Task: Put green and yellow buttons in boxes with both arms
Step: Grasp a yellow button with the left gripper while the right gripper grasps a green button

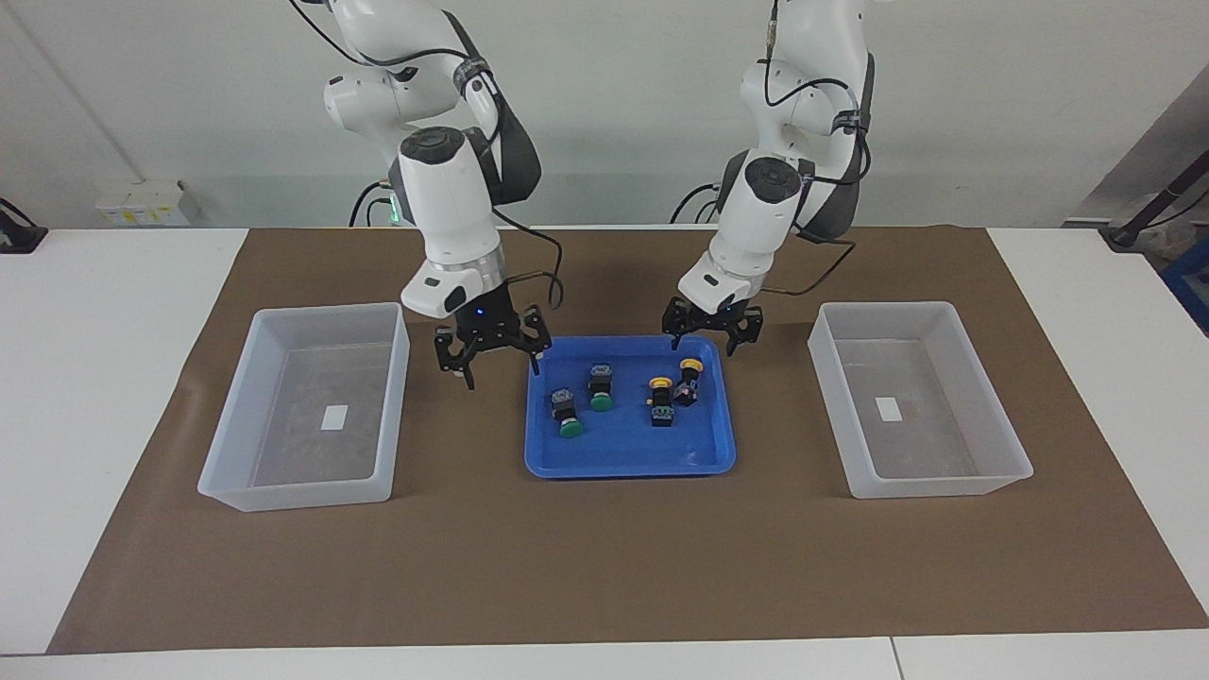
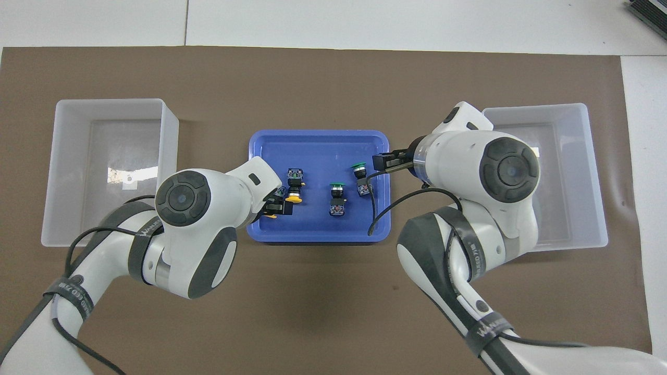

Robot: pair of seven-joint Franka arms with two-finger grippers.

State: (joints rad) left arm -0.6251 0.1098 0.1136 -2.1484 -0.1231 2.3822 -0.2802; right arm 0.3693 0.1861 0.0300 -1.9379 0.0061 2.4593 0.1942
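Observation:
Two green buttons (image 1: 570, 416) (image 1: 601, 389) and two yellow buttons (image 1: 661, 401) (image 1: 689, 376) lie in a shallow blue tray (image 1: 623, 451) at mid-table. My right gripper (image 1: 493, 364) is open and empty, raised over the tray's edge toward the right arm's end, beside the green buttons (image 2: 358, 167) (image 2: 337, 186). My left gripper (image 1: 704, 342) is open and empty, just over the tray's edge nearest the robots, above a yellow button (image 2: 294, 198). One box (image 1: 293, 491) stands at the right arm's end, the other box (image 1: 945, 482) at the left arm's end. Both hold only a label.
Brown paper (image 1: 604, 557) covers the middle of the white table. In the overhead view the left arm hides its own gripper and part of one yellow button (image 2: 271, 214). The right arm partly covers its box (image 2: 594, 172).

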